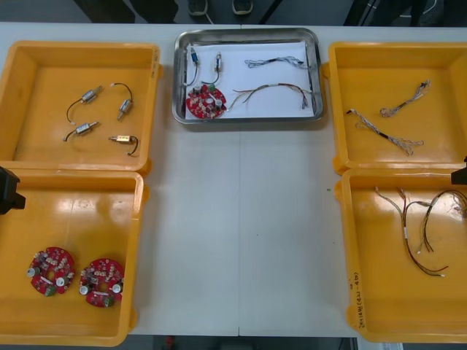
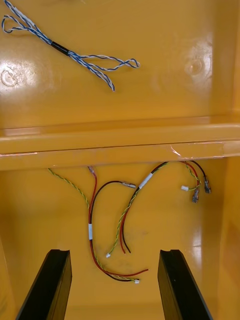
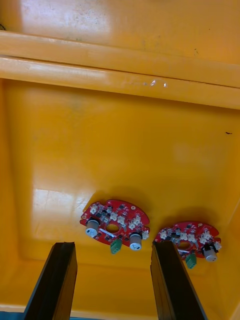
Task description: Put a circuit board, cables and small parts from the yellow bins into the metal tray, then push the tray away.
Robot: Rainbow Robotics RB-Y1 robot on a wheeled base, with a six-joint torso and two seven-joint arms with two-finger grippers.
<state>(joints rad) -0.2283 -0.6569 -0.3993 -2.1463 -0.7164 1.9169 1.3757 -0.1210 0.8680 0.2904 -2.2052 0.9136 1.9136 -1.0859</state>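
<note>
Left gripper spread above two circuit boards in near-left yellow bin | right gripper spread over red and yellow cables | metal tray, far centre, holds board, cables, small metal parts

We see a light table bearing four yellow bins, two at each side, with a metal tray between the far pair.
</note>
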